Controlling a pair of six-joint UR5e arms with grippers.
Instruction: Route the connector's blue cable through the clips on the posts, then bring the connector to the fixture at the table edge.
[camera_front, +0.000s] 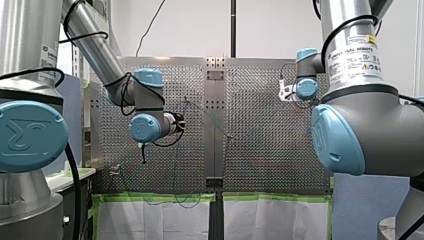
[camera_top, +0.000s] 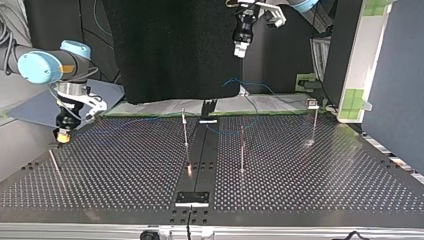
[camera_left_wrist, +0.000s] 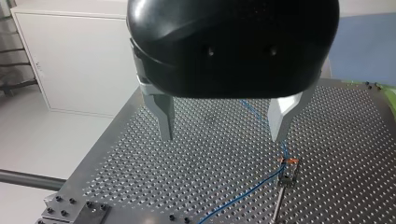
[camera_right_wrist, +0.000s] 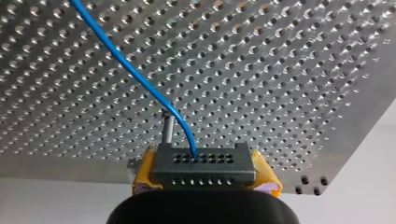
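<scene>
The grey metal connector block (camera_right_wrist: 204, 163) with its rows of small holes sits clamped between the yellow pads of our right gripper (camera_top: 62, 134). It is held low over the perforated metal table (camera_top: 325, 185), near the top view's left edge. Its thin blue cable (camera_right_wrist: 135, 74) runs across the table's far side past the thin upright metal posts (camera_top: 185, 131). Ahead of our left gripper (camera_left_wrist: 222, 135) it passes through a small clip (camera_left_wrist: 290, 162) on one post; at the others we cannot tell whether it is seated. We judge the routing largely done and the delivery left to do. Our left gripper hangs high, its metal fingers wide apart and empty. A leaning thin rod (camera_top: 54, 162) stands just beside the connector and could snag it. A dark plate (camera_top: 192, 198) at the near edge may be the fixture.
</scene>
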